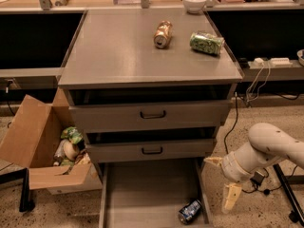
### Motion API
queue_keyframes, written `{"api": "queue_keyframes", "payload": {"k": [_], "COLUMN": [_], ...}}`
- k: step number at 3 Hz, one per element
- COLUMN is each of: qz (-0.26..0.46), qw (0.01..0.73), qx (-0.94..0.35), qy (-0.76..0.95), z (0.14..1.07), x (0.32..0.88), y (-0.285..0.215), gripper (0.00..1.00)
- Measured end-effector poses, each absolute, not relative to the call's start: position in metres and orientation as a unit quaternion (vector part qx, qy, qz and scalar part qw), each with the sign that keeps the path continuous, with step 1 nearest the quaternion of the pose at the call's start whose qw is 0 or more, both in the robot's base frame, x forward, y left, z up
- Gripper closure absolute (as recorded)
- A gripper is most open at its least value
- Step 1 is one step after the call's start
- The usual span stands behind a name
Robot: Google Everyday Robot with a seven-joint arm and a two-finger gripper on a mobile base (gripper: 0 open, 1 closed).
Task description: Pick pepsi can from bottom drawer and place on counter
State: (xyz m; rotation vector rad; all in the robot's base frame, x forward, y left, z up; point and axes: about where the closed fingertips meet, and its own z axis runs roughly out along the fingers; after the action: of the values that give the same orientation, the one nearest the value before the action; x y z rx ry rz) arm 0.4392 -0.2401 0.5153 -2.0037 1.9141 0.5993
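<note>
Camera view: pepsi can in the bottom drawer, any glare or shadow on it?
Camera view: warm, dim light; the pepsi can lies dark in the bottom drawer, near its right wall, small glint on its top; soft sheen on the counter; the gripper, open, hangs brightly lit right of the drawer.

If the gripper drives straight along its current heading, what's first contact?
Probably the right wall of the bottom drawer, then the pepsi can; the gripper hovers outside, right side. Depth unclear.
</note>
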Motion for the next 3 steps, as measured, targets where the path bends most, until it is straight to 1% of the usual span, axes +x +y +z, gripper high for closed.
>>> {"api": "queue_keyframes", "payload": {"k": [1, 2, 3], "qz": [0.209, 0.214, 0.211], "qw": [0.153, 0.142, 0.126], "qx": [-0.698, -0.713, -0.729], "qy": [0.667, 0.652, 0.639], "z": [0.515, 0.49, 0.444], "x": [0.439, 0.448, 0.464], "y": [-0.24, -0.242, -0.247], "gripper": [0.0, 0.0, 0.0]}}
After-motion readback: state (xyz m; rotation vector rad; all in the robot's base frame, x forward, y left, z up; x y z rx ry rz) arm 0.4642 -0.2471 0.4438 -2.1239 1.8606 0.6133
